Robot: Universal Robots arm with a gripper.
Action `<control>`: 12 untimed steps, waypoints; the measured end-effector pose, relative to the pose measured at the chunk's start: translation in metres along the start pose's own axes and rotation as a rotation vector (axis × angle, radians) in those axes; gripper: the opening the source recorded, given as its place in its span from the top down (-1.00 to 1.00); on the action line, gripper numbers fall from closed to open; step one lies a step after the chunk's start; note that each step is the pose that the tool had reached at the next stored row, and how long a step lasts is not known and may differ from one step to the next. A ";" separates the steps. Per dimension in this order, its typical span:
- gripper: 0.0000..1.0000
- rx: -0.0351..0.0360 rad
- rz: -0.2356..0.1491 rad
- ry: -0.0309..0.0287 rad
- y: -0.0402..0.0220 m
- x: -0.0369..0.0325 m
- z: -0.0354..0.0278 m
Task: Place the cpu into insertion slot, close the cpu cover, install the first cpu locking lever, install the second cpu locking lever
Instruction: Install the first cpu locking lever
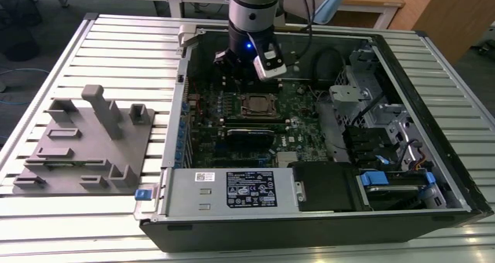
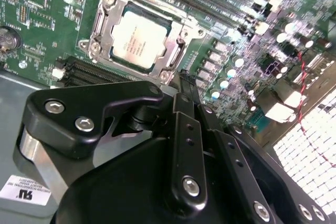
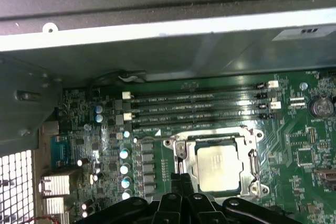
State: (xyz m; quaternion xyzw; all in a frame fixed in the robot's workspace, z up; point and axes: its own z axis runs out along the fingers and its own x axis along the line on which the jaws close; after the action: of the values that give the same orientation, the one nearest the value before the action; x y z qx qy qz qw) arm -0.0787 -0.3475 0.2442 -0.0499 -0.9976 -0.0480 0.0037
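second wrist view: one square cpu (image 2: 139, 38), matte silvery top, sits in the one insertion slot (image 2: 149, 14), with one thin steel cpu cover (image 2: 102, 22) flat around it. in exterior view my black gripper (image 1: 241, 73), clenched on nothing, hangs at 12 o'clock of them.

in the first wrist view the gripper (image 3: 181, 181) covered one edge of the cpu cover (image 3: 215, 139). in the exterior view, that cover was in sight, flat around the cpu.
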 end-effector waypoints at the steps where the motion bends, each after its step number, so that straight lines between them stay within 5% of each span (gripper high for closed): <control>1: 0.79 -0.0078 0.000 0.0010 -0.0002 0.0000 -0.0001; 6: 0.79 -0.0108 0.000 0.0008 -0.0007 0.0029 -0.0001; 8: 0.79 -0.0118 0.000 0.0007 -0.0010 0.0063 0.0001; 9: 0.79 -0.0124 0.000 0.0004 -0.0019 0.0138 0.0003; 12: 0.79 -0.0137 0.000 0.0006 -0.0023 0.0161 0.0002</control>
State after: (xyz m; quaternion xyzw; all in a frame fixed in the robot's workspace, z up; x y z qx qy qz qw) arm -0.0950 -0.3481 0.2440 -0.0498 -0.9972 -0.0549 0.0037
